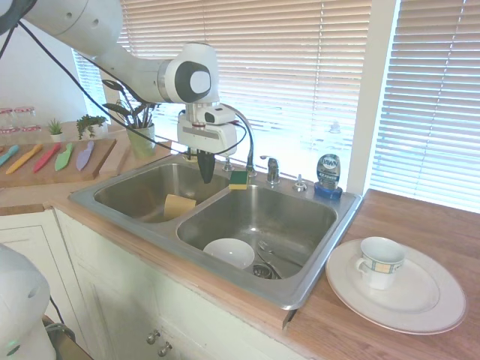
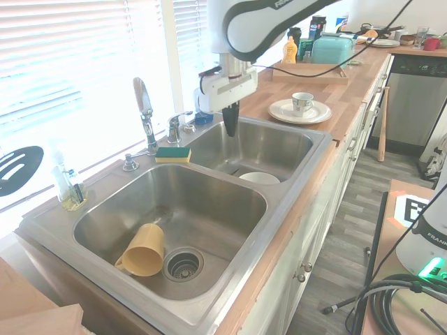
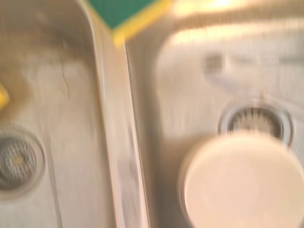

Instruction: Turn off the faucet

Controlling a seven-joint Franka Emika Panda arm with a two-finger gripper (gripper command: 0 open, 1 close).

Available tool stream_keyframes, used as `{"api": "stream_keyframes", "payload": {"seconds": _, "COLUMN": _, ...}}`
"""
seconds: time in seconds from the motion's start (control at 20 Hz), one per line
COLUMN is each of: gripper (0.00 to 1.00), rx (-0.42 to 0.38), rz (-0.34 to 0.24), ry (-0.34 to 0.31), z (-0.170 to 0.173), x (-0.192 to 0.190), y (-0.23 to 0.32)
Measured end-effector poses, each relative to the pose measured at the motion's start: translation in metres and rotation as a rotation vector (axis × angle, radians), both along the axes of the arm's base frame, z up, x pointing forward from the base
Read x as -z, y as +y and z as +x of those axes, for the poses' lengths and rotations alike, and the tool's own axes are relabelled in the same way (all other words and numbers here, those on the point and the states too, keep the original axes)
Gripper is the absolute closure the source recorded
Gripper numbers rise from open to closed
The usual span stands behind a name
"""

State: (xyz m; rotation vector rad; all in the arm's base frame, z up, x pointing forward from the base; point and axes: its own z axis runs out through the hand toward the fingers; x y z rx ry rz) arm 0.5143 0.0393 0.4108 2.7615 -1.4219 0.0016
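Note:
The chrome faucet (image 1: 248, 147) rises behind the sink's divider, its thin gooseneck spout (image 2: 143, 105) arching over the basins. Its short upright lever handle (image 1: 272, 171) stands just right of the spout base, also seen in the second exterior view (image 2: 174, 126). My gripper (image 1: 206, 174) hangs fingers-down over the divider, left of the spout and the lever and in front of them, touching neither. Its fingers are shut with nothing between them (image 2: 229, 128). I see no water stream.
A green-yellow sponge (image 1: 238, 178) lies on the sink ledge (image 1: 225, 277) beside the gripper. A blue soap bottle (image 1: 328, 174) and a low cap knob (image 1: 299, 182) sit right of the lever. Yellow cup (image 2: 143, 250) in one basin, white bowl (image 1: 229, 253) in the other. Plate with mug (image 1: 381, 262) on the counter.

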Motion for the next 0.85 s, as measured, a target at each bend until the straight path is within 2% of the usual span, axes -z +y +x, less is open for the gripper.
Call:
{"api": "stream_keyframes", "payload": {"seconds": 0.3, "gripper": 1.0, "rx": 0.03, "rz": 0.011, "ry": -0.005, "z": -0.061, "x": 0.015, "y": -0.011}}
{"api": "stream_keyframes", "payload": {"seconds": 0.35, "gripper": 0.0, "rx": 0.034, "rz": 0.012, "ry": -0.007, "z": -0.066, "x": 0.015, "y": -0.012}}
{"api": "stream_keyframes", "payload": {"seconds": 0.85, "gripper": 0.0, "rx": 0.048, "rz": 0.021, "ry": -0.019, "z": -0.086, "x": 0.013, "y": -0.008}}
